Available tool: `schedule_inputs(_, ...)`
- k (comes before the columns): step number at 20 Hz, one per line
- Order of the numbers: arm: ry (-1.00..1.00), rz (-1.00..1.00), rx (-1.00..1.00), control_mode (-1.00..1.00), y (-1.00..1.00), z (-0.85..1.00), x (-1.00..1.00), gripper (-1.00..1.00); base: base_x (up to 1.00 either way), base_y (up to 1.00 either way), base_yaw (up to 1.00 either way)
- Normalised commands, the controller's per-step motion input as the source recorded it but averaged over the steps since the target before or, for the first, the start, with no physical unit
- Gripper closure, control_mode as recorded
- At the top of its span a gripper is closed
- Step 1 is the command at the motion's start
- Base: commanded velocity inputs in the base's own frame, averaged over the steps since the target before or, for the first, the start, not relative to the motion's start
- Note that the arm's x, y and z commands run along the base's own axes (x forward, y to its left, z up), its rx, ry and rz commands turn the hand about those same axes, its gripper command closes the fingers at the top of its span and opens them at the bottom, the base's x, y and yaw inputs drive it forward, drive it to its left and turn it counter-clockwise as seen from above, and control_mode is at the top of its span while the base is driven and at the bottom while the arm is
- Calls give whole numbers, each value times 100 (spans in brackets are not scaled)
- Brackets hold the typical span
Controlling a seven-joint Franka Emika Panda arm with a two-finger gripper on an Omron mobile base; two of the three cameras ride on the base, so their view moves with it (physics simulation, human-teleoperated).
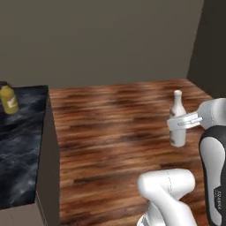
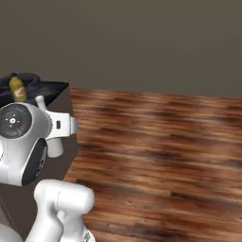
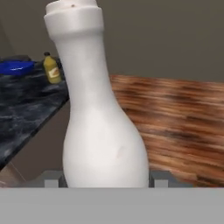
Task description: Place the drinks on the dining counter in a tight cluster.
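Lots of open wood floor (image 1: 119, 128) here, nothing on it, plain grey wall behind. The black marble counter (image 1: 20, 145) sits off to the left w/ its long edge facing the floor.

Count: 2 drinks visible. 1 slim white bottle (image 1: 177, 120), narrow neck, fat base, upright, held up over the floor well apart from the counter, w/ the claw (image 1: 180, 123) pinching it round the body. 1 squat yellow juice jug (image 1: 9, 99), dark cap, near the counter's far edge. Blue dish (image 3: 16, 67) just beside the jug.
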Motion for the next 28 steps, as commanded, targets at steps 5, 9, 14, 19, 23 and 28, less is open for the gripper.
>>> schedule_inputs(5, 0, 0, 0, 100, 0, 0, 0, 100, 43, -89, 69)
schedule_inputs(9, 0, 0, 0, 100, 0, 0, 0, 100, 64, -32, 82)
schedule_inputs(14, 0, 0, 0, 100, 0, 0, 0, 100, 81, -26, 81)
schedule_inputs(19, 0, 0, 0, 100, 0, 0, 0, 100, 42, -97, 47)
schedule_inputs(23, 0, 0, 0, 100, 0, 0, 0, 100, 76, -90, 38)
schedule_inputs(28, 0, 0, 0, 100, 0, 0, 0, 100, 94, -62, 53)
